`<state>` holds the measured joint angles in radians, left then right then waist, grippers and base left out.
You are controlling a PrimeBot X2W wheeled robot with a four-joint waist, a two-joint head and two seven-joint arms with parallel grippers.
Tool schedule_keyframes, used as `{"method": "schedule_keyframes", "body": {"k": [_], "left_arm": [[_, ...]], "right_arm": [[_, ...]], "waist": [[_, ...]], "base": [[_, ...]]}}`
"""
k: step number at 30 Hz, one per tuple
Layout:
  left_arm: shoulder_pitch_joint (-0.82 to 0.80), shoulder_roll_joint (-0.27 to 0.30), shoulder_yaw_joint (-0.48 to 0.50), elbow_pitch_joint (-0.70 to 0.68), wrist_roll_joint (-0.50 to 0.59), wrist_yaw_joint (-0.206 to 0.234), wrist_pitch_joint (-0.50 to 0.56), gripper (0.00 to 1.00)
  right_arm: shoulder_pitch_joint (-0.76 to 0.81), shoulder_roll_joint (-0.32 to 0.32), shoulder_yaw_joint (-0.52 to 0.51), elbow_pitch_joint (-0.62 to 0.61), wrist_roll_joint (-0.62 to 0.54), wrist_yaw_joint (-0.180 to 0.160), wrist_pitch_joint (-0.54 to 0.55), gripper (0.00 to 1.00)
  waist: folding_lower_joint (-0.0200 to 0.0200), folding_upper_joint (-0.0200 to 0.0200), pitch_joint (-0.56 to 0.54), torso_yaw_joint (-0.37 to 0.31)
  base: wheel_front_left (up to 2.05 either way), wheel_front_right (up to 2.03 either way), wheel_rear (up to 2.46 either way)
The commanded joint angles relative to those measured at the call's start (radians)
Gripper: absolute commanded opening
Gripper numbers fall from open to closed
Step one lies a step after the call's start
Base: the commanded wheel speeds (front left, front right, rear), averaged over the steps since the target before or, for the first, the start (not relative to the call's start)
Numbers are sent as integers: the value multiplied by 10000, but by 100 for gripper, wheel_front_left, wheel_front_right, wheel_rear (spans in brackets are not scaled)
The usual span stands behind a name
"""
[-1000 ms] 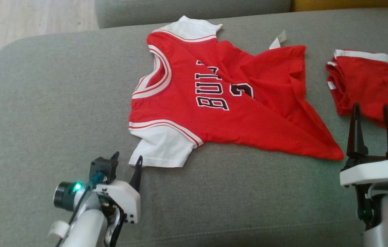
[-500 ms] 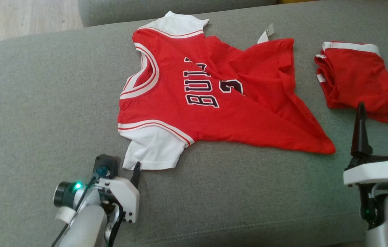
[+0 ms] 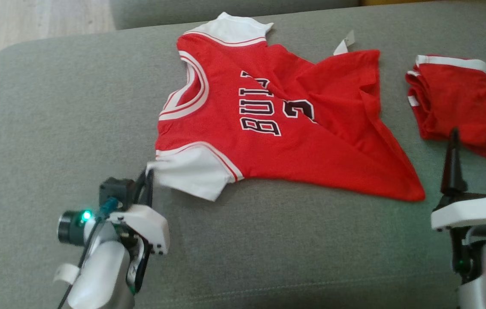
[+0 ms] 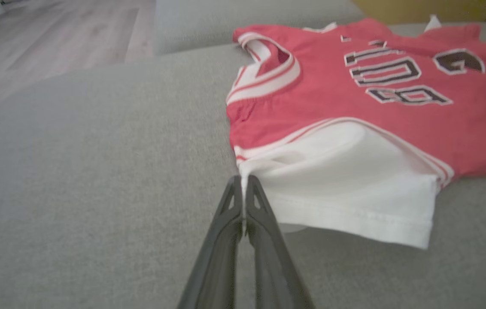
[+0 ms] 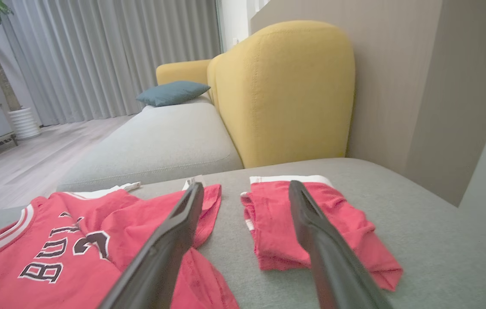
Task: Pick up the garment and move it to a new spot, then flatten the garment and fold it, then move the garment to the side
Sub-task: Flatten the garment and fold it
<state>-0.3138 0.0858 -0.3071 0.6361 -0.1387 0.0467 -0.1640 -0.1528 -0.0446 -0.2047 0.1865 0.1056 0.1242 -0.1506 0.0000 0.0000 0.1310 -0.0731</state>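
The garment is a red jersey with white sleeves and dark lettering, lying rumpled on the grey cushion. My left gripper is shut on the corner of the near white sleeve, which lifts off the cushion toward it. The left wrist view shows the same gripper with its two fingers pressed together, pinching the sleeve's edge. My right gripper stands open at the lower right, fingers upright, holding nothing. In the right wrist view, that gripper points between the jersey and the red shorts.
A folded pair of red shorts with a white band lies on the cushion right of the jersey. A white tag sticks out at the jersey's far edge. A yellow backrest and a second grey cushion lie beyond. Wooden floor shows at upper left.
My left gripper has shut on the near white sleeve's corner and drawn it up and to the left. The right gripper has stayed open in place. The head camera has shifted slightly.
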Motion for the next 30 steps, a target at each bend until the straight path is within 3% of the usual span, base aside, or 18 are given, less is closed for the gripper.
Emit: {"method": "schedule_keyframes", "body": {"k": [1,6,15,30], "left_arm": [[-434,205,447,-555,-73,162,-333,0],[-236,261,647,-1589,-137,412,-796,0],[374,382,315,-2574,26,384,-898,0],[505,581,328,-3121,10,651,-911,0]], "right_arm": [[-194,-57,358,-216,90,65,125,100],[24,-57,734,371,330,65,860,100],[156,-57,850,1892,757,65,2304,100],[-189,-57,923,3257,1248,65,2736,100]], "waist": [[0,0,-42,124],[0,0,-156,331],[0,0,-254,525],[0,0,-115,580]], "base": [[0,0,0],[0,0,0],[0,0,0],[0,0,0]]}}
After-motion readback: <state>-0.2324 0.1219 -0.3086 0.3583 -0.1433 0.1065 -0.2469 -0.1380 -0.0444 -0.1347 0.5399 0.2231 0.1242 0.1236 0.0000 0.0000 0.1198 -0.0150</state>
